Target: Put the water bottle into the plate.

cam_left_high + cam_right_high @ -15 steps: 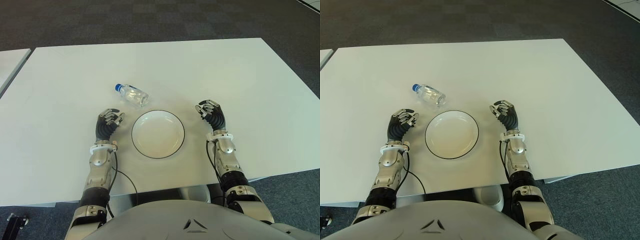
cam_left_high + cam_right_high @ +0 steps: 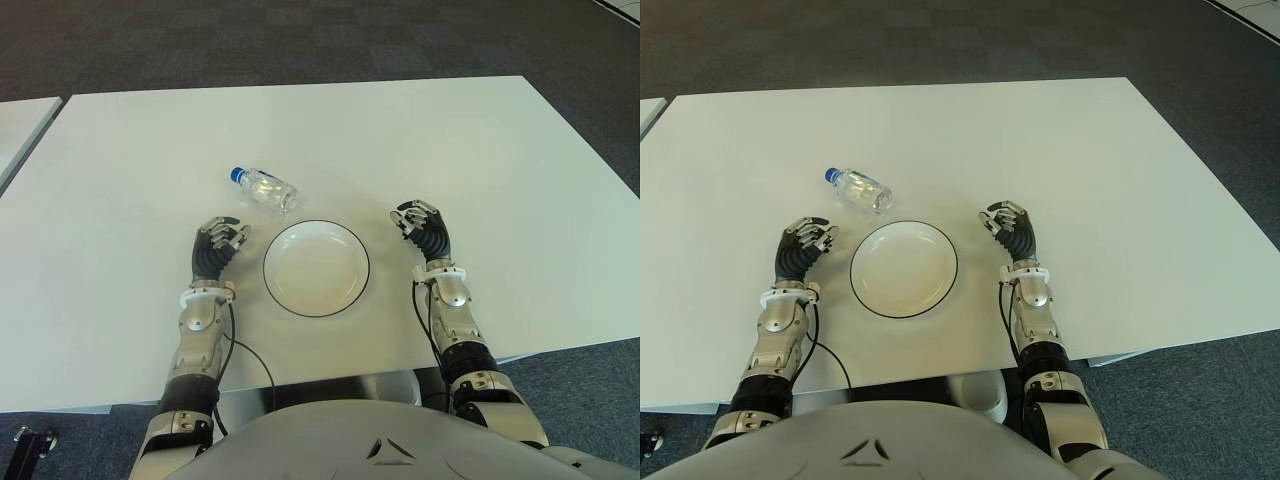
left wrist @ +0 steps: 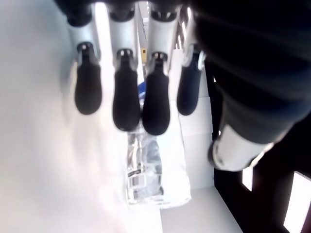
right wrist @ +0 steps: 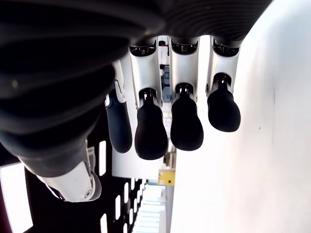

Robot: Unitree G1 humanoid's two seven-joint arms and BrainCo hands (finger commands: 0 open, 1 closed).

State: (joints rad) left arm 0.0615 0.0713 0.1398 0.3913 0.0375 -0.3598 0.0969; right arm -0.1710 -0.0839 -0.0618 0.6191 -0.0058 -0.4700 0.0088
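Right now the water bottle [image 2: 264, 190] is lying on its side on the counter [image 2: 480, 150] just beyond the plate [image 2: 316, 267], so the left hand [image 2: 217, 246], loosely curled and holding nothing, should be reaching forward and closing across its middle.

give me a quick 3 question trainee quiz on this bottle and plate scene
1. True or false: the water bottle lies on its side on the table.
2. Which hand shows nearer the bottle: A left hand, B right hand?
3. Fill in: the plate holds ____.

Key: 1 true. 2 A. 3 nothing; it shows between the two hands, and neither hand grasps anything.
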